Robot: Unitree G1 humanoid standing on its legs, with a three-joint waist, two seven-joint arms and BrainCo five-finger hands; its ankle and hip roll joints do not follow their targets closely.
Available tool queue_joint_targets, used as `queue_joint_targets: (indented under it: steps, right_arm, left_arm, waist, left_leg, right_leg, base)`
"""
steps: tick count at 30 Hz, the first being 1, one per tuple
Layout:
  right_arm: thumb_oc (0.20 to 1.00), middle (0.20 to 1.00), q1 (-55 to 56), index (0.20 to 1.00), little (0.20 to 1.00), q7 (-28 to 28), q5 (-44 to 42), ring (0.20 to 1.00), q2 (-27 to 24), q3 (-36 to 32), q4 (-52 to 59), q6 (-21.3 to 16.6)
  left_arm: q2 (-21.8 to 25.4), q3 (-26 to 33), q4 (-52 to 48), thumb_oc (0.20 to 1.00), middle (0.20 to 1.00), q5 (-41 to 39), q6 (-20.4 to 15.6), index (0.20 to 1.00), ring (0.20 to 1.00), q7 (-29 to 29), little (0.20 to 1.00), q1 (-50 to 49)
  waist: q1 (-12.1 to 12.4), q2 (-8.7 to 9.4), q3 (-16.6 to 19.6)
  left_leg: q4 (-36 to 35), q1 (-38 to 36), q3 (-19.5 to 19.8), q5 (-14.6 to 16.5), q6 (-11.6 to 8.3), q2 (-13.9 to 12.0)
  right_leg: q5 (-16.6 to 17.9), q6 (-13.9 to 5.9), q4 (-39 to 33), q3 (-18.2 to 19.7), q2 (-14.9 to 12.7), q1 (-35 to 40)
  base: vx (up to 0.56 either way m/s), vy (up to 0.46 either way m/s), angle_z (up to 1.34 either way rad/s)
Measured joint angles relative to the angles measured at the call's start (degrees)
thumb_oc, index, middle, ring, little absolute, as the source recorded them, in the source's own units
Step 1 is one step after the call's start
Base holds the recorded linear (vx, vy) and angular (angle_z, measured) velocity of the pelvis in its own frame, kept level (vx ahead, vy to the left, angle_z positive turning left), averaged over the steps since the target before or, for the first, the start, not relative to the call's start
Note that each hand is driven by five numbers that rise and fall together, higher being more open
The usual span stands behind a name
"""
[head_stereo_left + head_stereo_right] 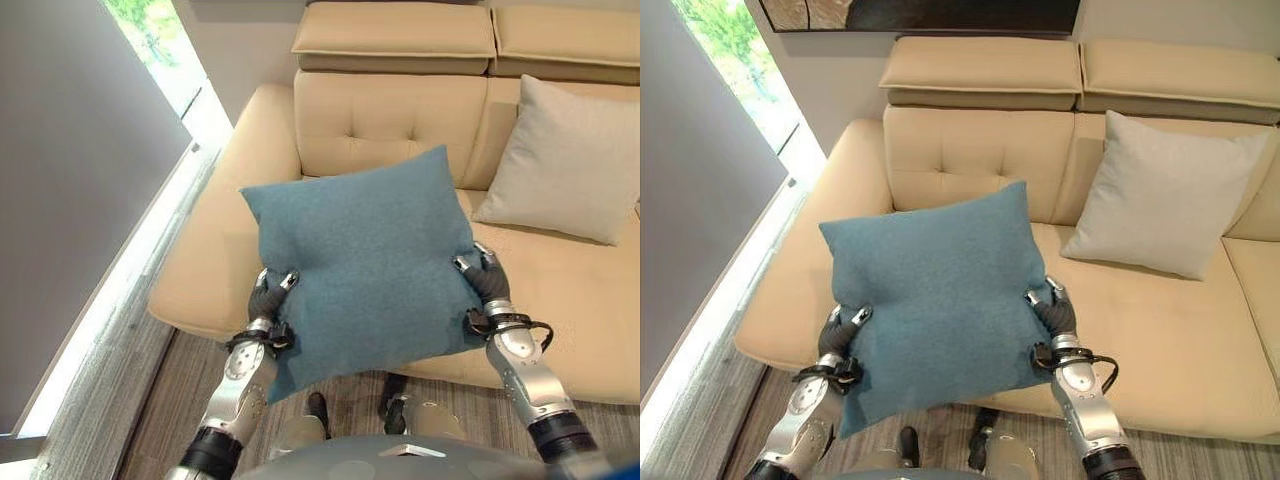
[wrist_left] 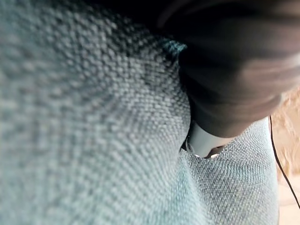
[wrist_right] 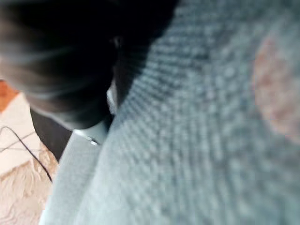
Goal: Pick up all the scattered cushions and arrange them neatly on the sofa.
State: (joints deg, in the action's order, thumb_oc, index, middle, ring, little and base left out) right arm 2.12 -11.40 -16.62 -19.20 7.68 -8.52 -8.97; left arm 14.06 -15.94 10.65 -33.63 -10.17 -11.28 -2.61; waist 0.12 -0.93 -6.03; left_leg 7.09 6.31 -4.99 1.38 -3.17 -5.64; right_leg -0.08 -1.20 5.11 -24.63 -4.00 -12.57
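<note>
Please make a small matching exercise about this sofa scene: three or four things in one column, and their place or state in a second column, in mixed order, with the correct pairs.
1. blue cushion
2. grey cushion
3. left hand
4. right hand

a. leans on the sofa backrest
b. grips the cushion's left edge
c. held up in front of the sofa
d. grips the cushion's right edge

Pairs: 1-c, 2-a, 3-b, 4-d
</note>
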Motion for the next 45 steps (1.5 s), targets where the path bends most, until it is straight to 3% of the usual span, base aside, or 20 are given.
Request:
queue_joint_targets:
  steps: [2, 5, 8, 10, 12, 14, 16, 18, 19, 21, 22, 23, 25, 30, 33, 38, 40, 45]
  right_arm:
    - [0.200, 0.200, 0.0, 0.200, 0.200, -0.3, 0.0, 0.200, 0.2, -0.4, 0.3, 0.0]
    - [0.200, 0.200, -0.1, 0.200, 0.200, -0.5, 0.0, 0.200, 0.8, -0.2, 0.2, 0.0]
    - [0.200, 0.200, -0.7, 0.200, 0.200, -1.0, 0.2, 0.200, 0.8, -0.4, 0.2, 0.1]
    - [0.200, 0.200, -0.9, 0.200, 0.200, -1.1, 1.6, 0.200, 1.4, -0.1, 0.2, 0.8]
    - [0.200, 0.200, -0.2, 0.200, 0.200, -0.9, 2.3, 0.200, 1.8, -0.4, 2.1, 0.8]
    - [0.200, 0.200, -0.6, 0.200, 0.200, -0.8, 2.3, 0.200, 3.1, -0.3, 2.4, 0.8]
    - [0.200, 0.200, -0.9, 0.200, 0.200, 0.1, 2.4, 0.200, 3.7, 1.0, 2.4, 1.1]
    - [0.200, 0.200, -1.3, 0.200, 0.200, 0.7, 3.0, 0.200, 4.1, 1.8, 2.5, 1.1]
    - [0.200, 0.200, -1.5, 0.200, 0.200, 0.6, 4.0, 0.200, 4.1, 1.9, 2.4, 1.1]
    - [0.200, 0.200, -1.7, 0.200, 0.200, 0.2, 4.3, 0.200, 4.1, 1.8, 2.2, 1.1]
    - [0.200, 0.200, -1.8, 0.200, 0.200, -0.3, 4.5, 0.200, 4.0, 1.7, 1.8, 1.2]
    - [0.200, 0.200, -2.4, 0.200, 0.200, -0.7, 4.6, 0.200, 3.3, 1.7, 1.6, 1.3]
    - [0.200, 0.200, -2.9, 0.200, 0.200, -2.3, 6.7, 0.200, 2.1, 1.6, 1.6, 1.7]
    - [0.200, 0.200, -13.3, 0.200, 0.200, -8.7, 9.6, 0.200, 2.3, 0.5, 0.4, 1.8]
    - [0.200, 0.200, -23.2, 0.200, 0.200, -13.3, 11.2, 0.200, 2.4, 0.8, -2.7, 1.8]
    - [0.200, 0.200, -39.5, 0.200, 0.200, -19.6, 11.3, 0.200, 2.0, 3.0, -14.4, 1.7]
    - [0.200, 0.200, -47.5, 0.200, 0.200, -22.8, 11.5, 0.200, -1.3, 7.0, -21.0, 1.8]
    - [0.200, 0.200, -56.4, 0.200, 0.200, -26.4, 13.2, 0.200, -5.5, 10.8, -27.8, 2.0]
  left_arm:
    - [0.0, -0.4, 0.0, 0.200, 0.200, 0.0, 0.0, 0.200, 0.200, 0.0, 0.200, 1.1]
    - [0.3, -0.3, 0.1, 0.200, 0.200, 0.0, 0.0, 0.200, 0.200, -0.2, 0.200, 1.5]
    - [0.1, -0.2, 0.2, 0.200, 0.200, 0.0, 0.1, 0.200, 0.200, -0.3, 0.200, 1.7]
    - [0.6, 0.3, 0.2, 0.200, 0.200, 0.0, 1.0, 0.200, 0.200, -0.5, 0.200, 0.5]
    - [2.3, 0.3, -0.9, 0.200, 0.200, 0.7, 0.9, 0.200, 0.200, -0.3, 0.200, 0.8]
    - [4.2, 1.0, -1.2, 0.200, 0.200, 1.3, 0.9, 0.200, 0.200, -0.3, 0.200, 2.5]
    - [5.3, 2.5, -1.3, 0.200, 0.200, 1.3, 0.9, 0.200, 0.200, -0.3, 0.200, 2.4]
    - [5.4, 3.7, -1.3, 0.200, 0.200, 1.7, 0.9, 0.200, 0.200, -0.5, 0.200, 1.6]
    - [5.1, 3.8, -1.3, 0.200, 0.200, 1.7, 0.9, 0.200, 0.200, -0.5, 0.200, 1.3]
    - [4.7, 3.7, -1.2, 0.200, 0.200, 1.8, 0.9, 0.200, 0.200, -0.7, 0.200, 1.1]
    - [4.0, 3.7, -1.3, 0.200, 0.200, 1.8, 0.9, 0.200, 0.200, -1.0, 0.200, 1.2]
    - [3.3, 3.7, -1.3, 0.200, 0.200, 1.8, 0.8, 0.200, 0.200, -1.6, 0.200, 1.3]
    - [2.3, 2.8, -1.3, 0.200, 0.200, 3.5, 0.9, 0.200, 0.200, -2.6, 0.200, 2.3]
    - [2.4, 0.7, -0.7, 0.200, 0.200, 6.2, 0.8, 0.200, 0.200, -7.7, 0.200, 14.3]
    - [2.3, -0.2, 0.7, 0.200, 0.200, 6.8, -0.3, 0.200, 0.200, -12.3, 0.200, 24.7]
    - [3.4, -1.8, 12.7, 0.200, 0.200, 8.9, -3.6, 0.200, 0.200, -18.3, 0.200, 42.4]
    - [5.4, -4.8, 21.6, 0.200, 0.200, 9.8, -3.9, 0.200, 0.200, -19.5, 0.200, 51.3]
    - [7.2, -8.6, 30.4, 0.200, 0.200, 10.1, -4.2, 0.200, 0.200, -20.9, 0.200, 61.1]
  waist:
    - [-0.5, 0.86, -0.8]
    - [-0.1, 2.08, -1.6]
    - [0.7, 1.27, -2.4]
    - [1.0, 0.12, -2.6]
    - [0.5, 0.73, -2.4]
    - [0.3, 1.52, -2.5]
    - [1.0, 1.66, -2.7]
    - [2.0, 1.80, -2.7]
    - [2.5, 1.82, -2.7]
    - [2.1, 1.91, -2.6]
    - [1.9, 2.32, -2.3]
    - [1.7, 1.36, -2.5]
    - [0.6, 0.87, -2.3]
    - [-1.2, 0.19, -2.0]
    - [-2.1, -1.07, -2.0]
    - [-2.3, -1.75, -1.9]
    - [-2.3, -2.04, -1.6]
    - [-1.9, -2.17, -1.6]
  left_leg:
    - [0.0, 2.9, 3.1, 0.5, -0.84, 2.2]
    - [-2.5, 8.5, 3.5, 0.1, -0.77, 5.3]
    - [-3.3, 7.4, 5.6, -1.9, -0.52, 4.6]
    - [-7.9, 1.2, 5.4, -4.5, 1.83, 4.2]
    - [-8.1, -1.6, 2.2, -4.3, 4.77, 6.1]
    - [-7.9, -2.2, 0.5, -3.3, 6.11, 9.0]
    - [-8.1, -2.5, 0.5, -2.7, 6.67, 9.7]
    - [-9.7, -3.4, 0.7, -3.0, 7.05, 9.7]
    - [-10.3, -3.5, 0.7, -3.0, 7.07, 9.7]
    - [-10.6, -3.6, 1.0, -3.0, 7.08, 9.8]
    - [-11.5, -3.9, 1.4, -3.2, 6.37, 9.8]
    - [-12.4, -4.2, 1.6, -3.8, 5.28, 8.6]
    - [-12.4, -4.0, 2.4, -4.2, 4.17, 6.4]
    - [-12.4, 4.5, 3.3, -6.8, 1.51, 4.5]
    - [-12.4, 9.9, 4.0, -8.7, 1.25, 4.5]
    - [-12.3, 16.7, 4.1, -9.8, 0.04, 4.3]
    - [-12.3, 20.0, 4.0, -10.5, 0.15, 4.3]
    - [-12.3, 22.7, 4.0, -10.8, 0.37, 4.2]
  right_leg:
    - [-0.3, 0.42, -2.9, 0.3, -0.1, 1.6]
    - [0.0, 0.01, -5.3, 0.4, 0.1, 3.3]
    - [0.8, 0.67, -5.2, 1.2, 1.6, 4.5]
    - [0.2, 0.31, -3.9, 3.9, 2.5, 7.3]
    - [-2.0, -1.58, 1.5, 7.0, -0.4, 6.1]
    - [-3.2, -3.72, 7.7, 10.1, -4.2, 3.0]
    - [-4.4, -5.77, 12.0, 11.1, -6.3, 1.0]
    - [-3.5, -7.80, 6.6, 13.0, -7.0, 1.4]
    - [2.2, -9.62, 0.6, 12.8, -7.7, 1.3]
    - [6.1, -9.71, -5.3, 12.0, -7.7, 3.3]
    - [8.2, -8.61, -10.9, 12.2, -7.0, 6.6]
    - [8.3, -7.15, -10.6, 12.1, -5.8, 6.6]
    - [7.8, -6.55, -10.6, 11.2, -3.7, 7.1]
    - [8.7, -3.61, -10.5, 10.6, -1.8, -0.9]
    - [9.8, -3.48, -10.5, 9.9, -1.8, -6.0]
    - [11.2, -3.69, -10.5, 9.9, -1.5, -12.8]
    - [11.6, -3.31, -10.5, 9.9, -1.5, -16.1]
    - [12.1, -2.74, -10.5, 9.9, -1.4, -18.7]
  base:
    - [0.10, 0.046, -0.01]
    - [0.08, 0.084, -0.08]
    - [0.22, 0.233, -0.25]
    - [0.17, 0.278, -0.70]
    - [0.06, 0.216, -0.67]
    - [0.04, 0.165, -0.36]
    - [0.10, 0.056, -0.02]
    - [0.11, -0.034, -0.01]
    - [0.13, -0.094, -0.11]
    - [0.13, -0.109, 0.09]
    - [0.10, -0.085, 0.20]
    - [0.10, -0.090, 0.22]
    - [0.02, -0.086, 0.20]
    - [-0.07, -0.028, 0.09]
    - [-0.12, -0.008, 0.12]
    - [-0.04, -0.004, -0.01]
    - [0.00, 0.000, 0.00]
    - [0.01, -0.003, 0.01]
